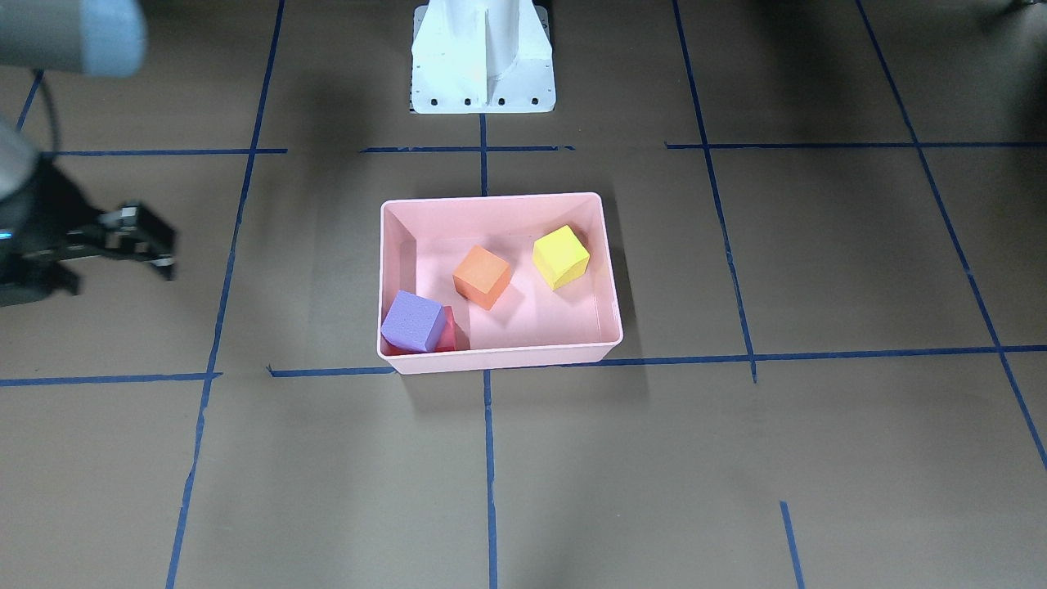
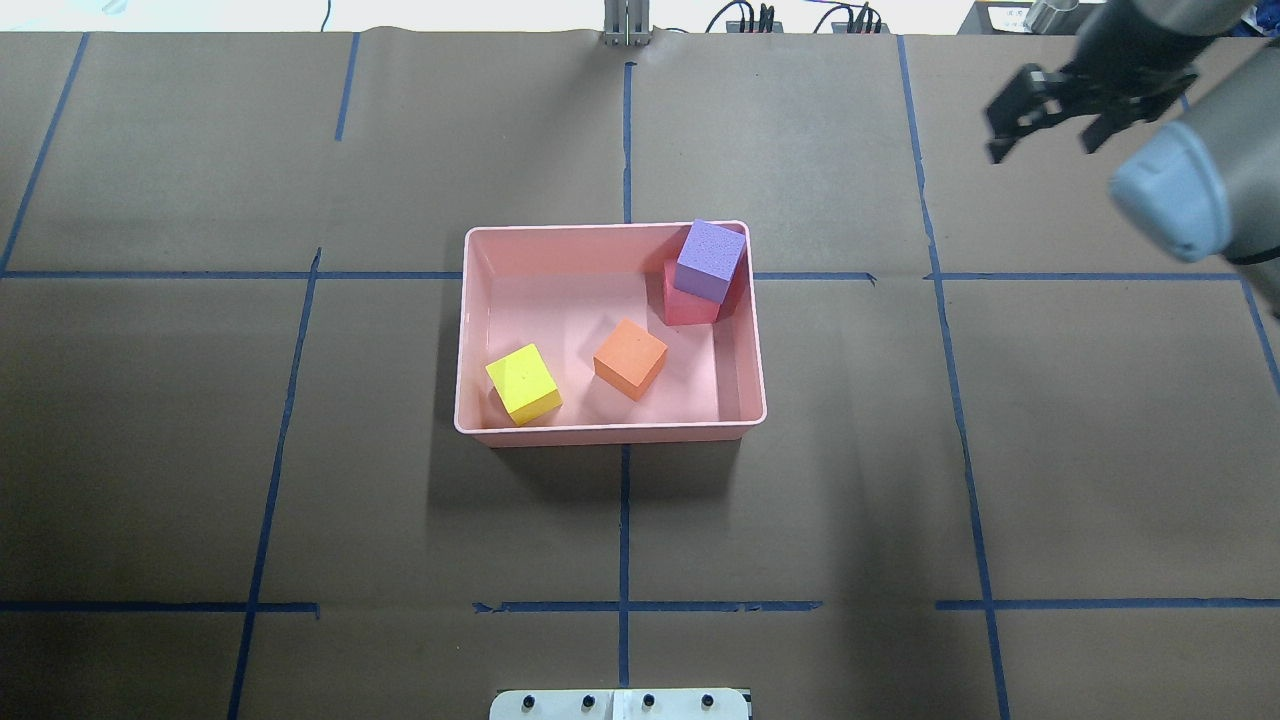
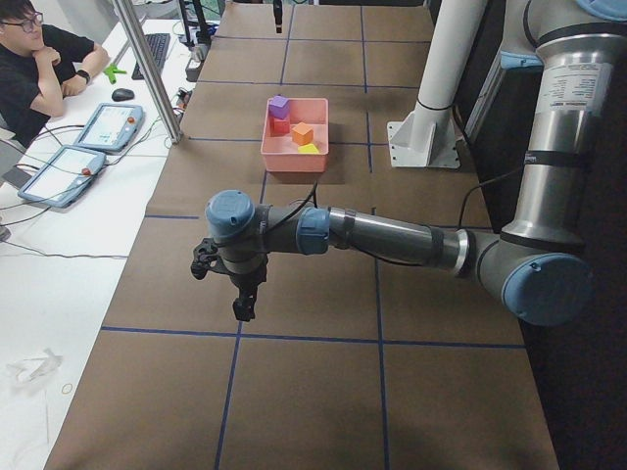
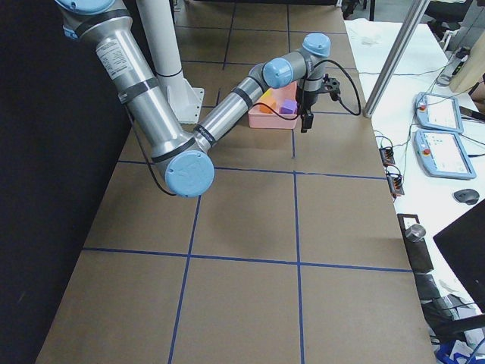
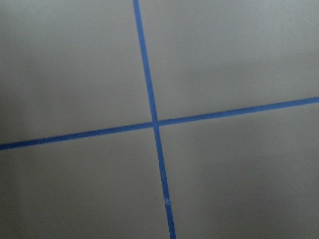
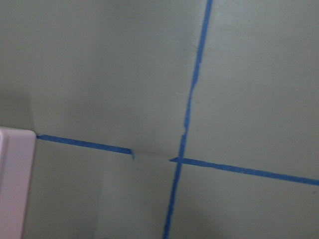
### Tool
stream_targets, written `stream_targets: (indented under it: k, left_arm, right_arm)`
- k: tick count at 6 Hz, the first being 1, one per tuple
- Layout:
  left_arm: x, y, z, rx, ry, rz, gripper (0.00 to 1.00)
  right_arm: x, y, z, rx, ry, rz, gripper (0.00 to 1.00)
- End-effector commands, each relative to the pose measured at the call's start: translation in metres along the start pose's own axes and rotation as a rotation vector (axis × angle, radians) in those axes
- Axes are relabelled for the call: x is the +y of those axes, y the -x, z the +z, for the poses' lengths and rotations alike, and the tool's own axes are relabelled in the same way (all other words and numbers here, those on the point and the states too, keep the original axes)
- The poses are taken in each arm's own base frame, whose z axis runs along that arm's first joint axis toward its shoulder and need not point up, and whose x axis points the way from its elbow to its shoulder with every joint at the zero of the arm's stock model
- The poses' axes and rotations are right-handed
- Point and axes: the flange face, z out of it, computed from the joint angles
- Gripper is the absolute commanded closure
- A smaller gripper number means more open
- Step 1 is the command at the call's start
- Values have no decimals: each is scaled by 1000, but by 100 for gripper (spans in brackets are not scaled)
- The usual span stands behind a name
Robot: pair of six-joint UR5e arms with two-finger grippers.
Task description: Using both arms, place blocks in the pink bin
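All four sit inside the pink bin (image 2: 610, 432) at mid-table. The yellow-green block (image 2: 523, 383) is nearest the robot's edge, then the orange block (image 2: 630, 358). Farthest, the purple block (image 2: 710, 260) rests atop the red block (image 2: 688, 305). Toward the left edge hangs the left gripper (image 3: 241, 305), and I cannot tell how its jaws stand. The right gripper (image 2: 1042, 145) hangs spread near the far right corner.

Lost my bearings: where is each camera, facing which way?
Front-facing: across table, facing white base; right gripper left.
Overhead: behind robot, down on pink bin; right gripper top-right.
Exterior left: left table end; left arm near.
Exterior right: right end; right arm near.
Left wrist: tape cross only.
Right wrist: tape, bin corner only.
Exteriors share the bin.
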Motion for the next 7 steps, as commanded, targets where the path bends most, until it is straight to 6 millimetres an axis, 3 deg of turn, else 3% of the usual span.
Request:
stream_targets:
  k: [1,3,4,5,6,7]
  left_arm:
    - [13,9,9,-12,21,-20,0]
    - [15,10,11,-4,22,-9,0]
    - [18,11,10,0,19,-8,0]
    - [32,13,13,1,25,-3,0]
    - [57,20,22,7,44,43,0]
    - [60,21,24,2,52,31,0]
  right_arm:
    - [51,-144,-7,-5,19,-105,0]
    - [135,-258,12,8,67,-207,0]
    - [180,-295,28,0,106,-206,0]
    - [203,-309,37,2,129,-159,1]
    - [210,-312,41,14,137,-60,0]
    - [209,-312,41,15,134,-57,0]
